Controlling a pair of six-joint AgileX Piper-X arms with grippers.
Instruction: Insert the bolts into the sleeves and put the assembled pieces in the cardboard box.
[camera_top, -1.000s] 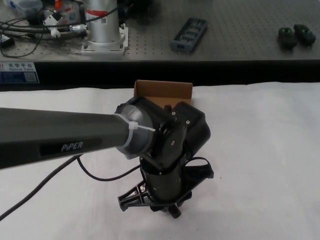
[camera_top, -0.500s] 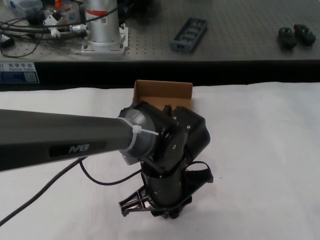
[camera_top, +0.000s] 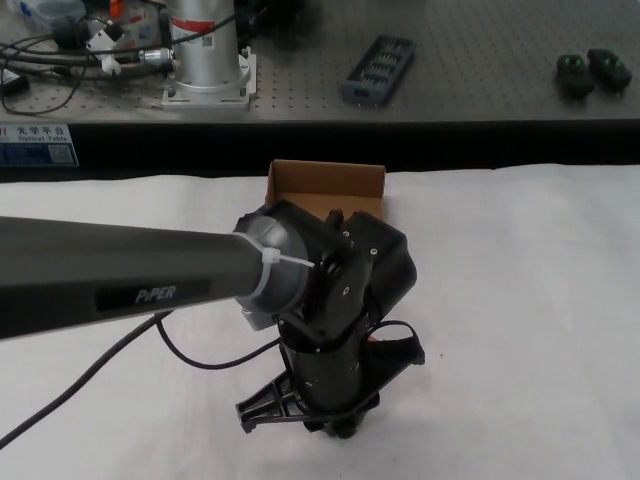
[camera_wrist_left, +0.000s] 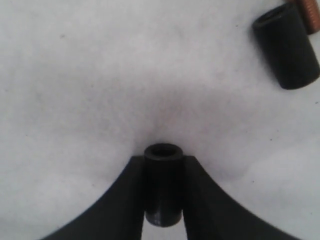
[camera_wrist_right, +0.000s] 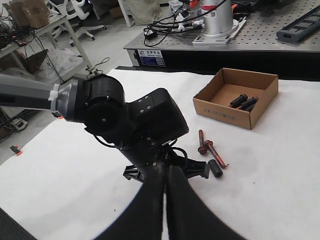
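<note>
The left gripper (camera_wrist_left: 164, 161) hangs fingers-down from the grey left arm (camera_top: 120, 275) over the white cloth (camera_top: 520, 300). It is closed snugly on a short black cylindrical sleeve (camera_wrist_left: 163, 187). The sleeve sits between the two fingers with its axis across them and an open end showing toward the wrist camera; whether the sleeve touches the cloth cannot be told. In the high view the open brown cardboard box (camera_top: 325, 178) stands at 12 o'clock from this gripper, near the cloth's far edge. A few dark assembled pieces (camera_wrist_right: 243, 102) lie close together inside it. Between gripper and box, at roughly 1 o'clock from the gripper, two copper-coloured bolts (camera_wrist_right: 205, 145) lie side by side on the cloth, and a second black sleeve (camera_wrist_right: 216, 169) lies on its side just beside the tip of one. The right gripper (camera_wrist_right: 164, 174) sits somewhere around 5 to 6 o'clock from the left wrist and points toward it, its fingers pressed together with nothing between them. Beyond the cloth, a perforated metal table (camera_top: 480, 60) carries a silver post (camera_top: 205, 45) at 11 o'clock from the box and a blue-grey ridged tray (camera_top: 378, 68) at 1 o'clock.
</note>
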